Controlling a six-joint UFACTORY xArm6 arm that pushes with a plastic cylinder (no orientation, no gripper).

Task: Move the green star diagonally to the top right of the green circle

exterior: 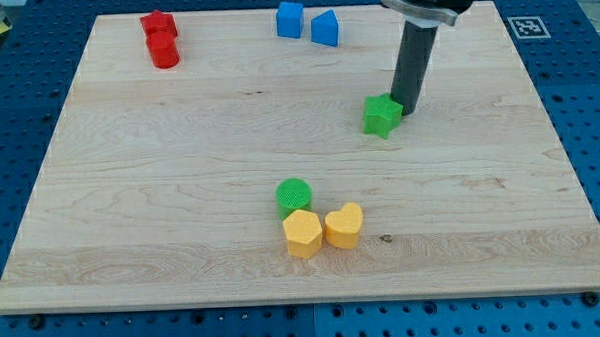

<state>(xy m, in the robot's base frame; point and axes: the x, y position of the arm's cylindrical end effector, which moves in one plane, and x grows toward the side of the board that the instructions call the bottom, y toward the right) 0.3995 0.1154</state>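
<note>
The green star (381,115) lies on the wooden board right of centre, in the upper half. The green circle (294,196) sits lower, near the board's middle, down and to the left of the star. My tip (409,111) stands just right of the green star, touching or almost touching its right side. The dark rod rises from there to the view's top.
A yellow hexagon-like block (302,233) and a yellow heart (344,227) sit right below the green circle. Two red blocks (161,38) are at the top left. A blue cube (290,20) and a blue wedge-like block (324,29) are at the top centre. The board's right edge (565,149) is beyond my tip.
</note>
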